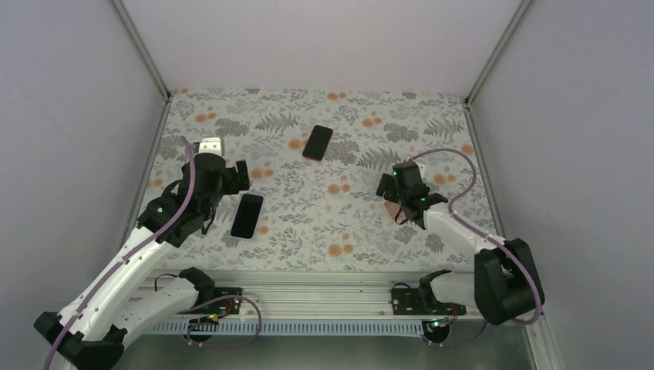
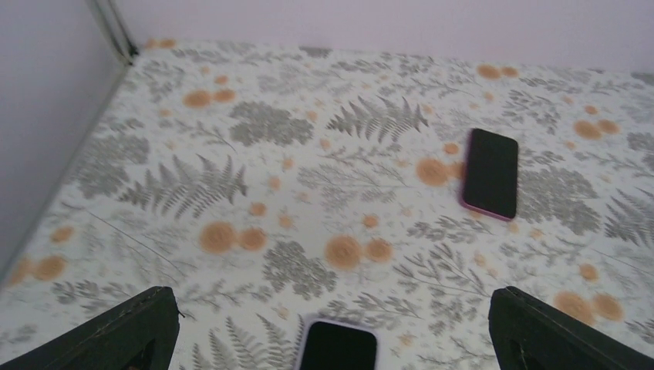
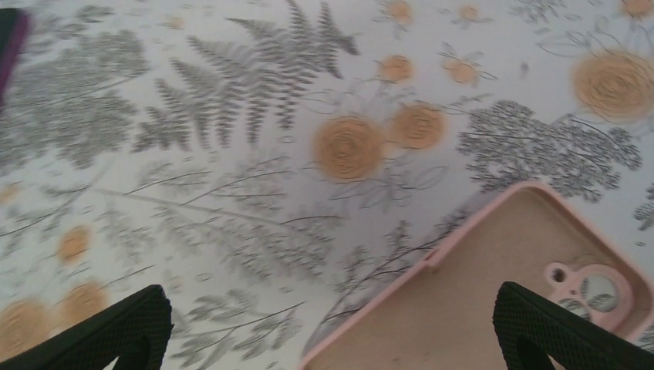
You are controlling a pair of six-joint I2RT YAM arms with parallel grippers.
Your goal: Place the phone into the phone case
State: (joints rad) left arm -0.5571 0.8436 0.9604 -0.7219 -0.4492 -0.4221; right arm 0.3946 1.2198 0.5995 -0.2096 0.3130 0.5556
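A black phone (image 1: 247,216) with a pale rim lies flat left of centre. It shows at the bottom edge of the left wrist view (image 2: 338,348). My left gripper (image 1: 231,179) is open and empty, just behind and left of it (image 2: 333,308). An empty pink phone case (image 1: 393,210) lies open side up at the right. In the right wrist view the case (image 3: 493,301) fills the lower right, with its camera hole (image 3: 590,291) visible. My right gripper (image 1: 397,202) is open over the case's near corner (image 3: 332,304), holding nothing.
A second black phone with a pink rim (image 1: 318,142) lies at the back centre, also in the left wrist view (image 2: 491,173) and at the top left edge of the right wrist view (image 3: 11,38). Grey walls enclose the floral table.
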